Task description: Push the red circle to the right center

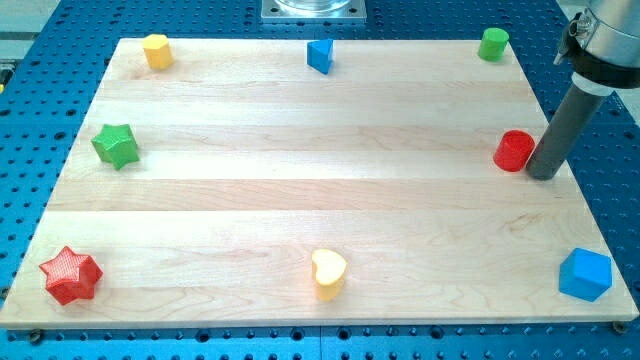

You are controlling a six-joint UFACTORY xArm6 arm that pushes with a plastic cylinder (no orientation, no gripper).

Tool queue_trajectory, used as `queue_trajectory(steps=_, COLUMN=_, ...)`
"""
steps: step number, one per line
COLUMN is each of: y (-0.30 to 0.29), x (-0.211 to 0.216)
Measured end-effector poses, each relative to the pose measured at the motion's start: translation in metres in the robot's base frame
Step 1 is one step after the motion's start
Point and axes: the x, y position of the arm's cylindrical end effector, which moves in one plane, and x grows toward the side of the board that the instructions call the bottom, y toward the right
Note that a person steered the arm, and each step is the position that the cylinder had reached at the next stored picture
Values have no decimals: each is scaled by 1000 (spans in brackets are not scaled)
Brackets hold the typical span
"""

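The red circular block (514, 150) sits at about 3 o'clock on the pale wooden tabletop (320, 200), close to the view's right edge and roughly halfway between the top and bottom edges. My tip (543, 176), the lower end of the straight dark rod, stands just beside it on its 3 o'clock side, touching it or nearly so; I cannot tell which. The tip is almost at the tabletop's right edge, so little room is left there. The arm carries no jaws, so there is no open or closed state to tell.

The other blocks hug the borders. A yellow block of hexagonal shape (157, 50) lies at 11 o'clock near the top left corner, a small blue block (320, 55) at 12 o'clock by the top edge, and a green cylindrical block (493, 44) at 1 o'clock near the top right corner. A green star block (116, 146) sits at 9 o'clock near the left edge, a red star block (70, 275) at 7 o'clock in the bottom left corner, a yellow heart block (328, 273) at 6 o'clock by the bottom edge, and a blue angular block (585, 275) at 5 o'clock in the bottom right corner.

The whole middle of the tabletop is open wood, from the green star across to the red circle. A blue perforated base (40, 30) surrounds the tabletop on all sides.
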Motion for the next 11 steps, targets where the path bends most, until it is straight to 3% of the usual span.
queue_trajectory(steps=3, y=-7, x=42)
queue_trajectory(steps=4, y=-14, x=5)
queue_trajectory(steps=7, y=-70, x=17)
queue_trajectory(steps=8, y=-71, x=-17)
queue_trajectory(steps=9, y=-46, x=-23)
queue_trajectory(steps=11, y=-41, x=2)
